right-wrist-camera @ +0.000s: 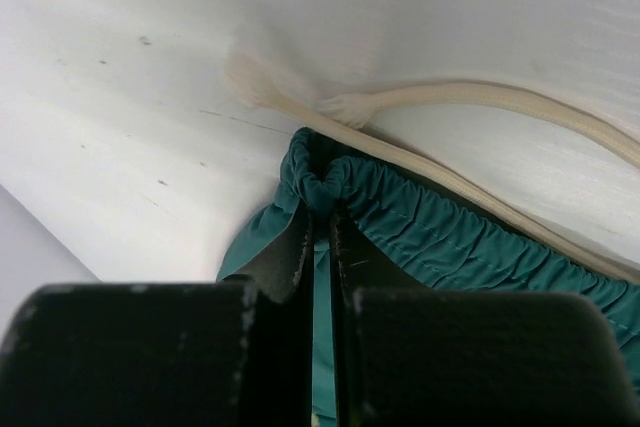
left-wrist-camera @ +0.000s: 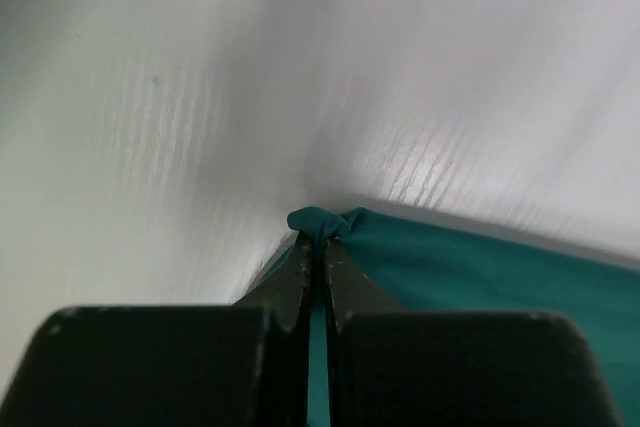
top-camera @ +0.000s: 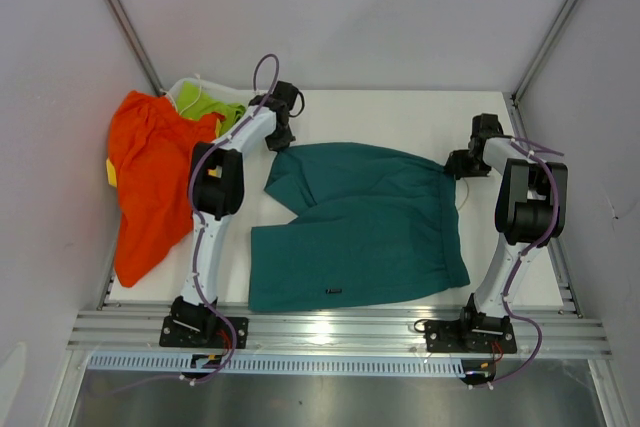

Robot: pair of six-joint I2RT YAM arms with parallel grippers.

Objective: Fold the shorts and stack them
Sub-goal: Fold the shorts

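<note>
— White laminate, is that what the worktop (top-camera: 400, 117) is?

— White and matt, at least. Up close it shows faint streaks and a few dark specks. Pale walls (top-camera: 350, 7) close it in on three sides, metal posts (top-camera: 122, 19) slant up from the far corners, and a ribbed aluminium rail (top-camera: 340, 329) crosses the near edge, where both arms are bolted.

— And the teal shorts (top-camera: 360, 232)?

— Spread flat across the middle of the worktop, with the waistband to the right and the legs to the left.

— Are the arms on them?

— Both are. The left gripper (left-wrist-camera: 318, 242) is pressed together on a small tuck of teal cloth at the far leg's corner. The right gripper (right-wrist-camera: 320, 212) is pinching the gathered waistband at its far end, and the cream drawstring (right-wrist-camera: 480, 97) lies on the bare surface just beyond.

— Anything else lying about?

— The orange shorts (top-camera: 150, 182) are heaped along the left edge against the wall. The lime-green shorts (top-camera: 207, 105) are bunched in the far left corner behind them. A yellow scrap (top-camera: 111, 173) peeks out at the orange heap's left side. It may be another pair, but too little shows to say.
</note>
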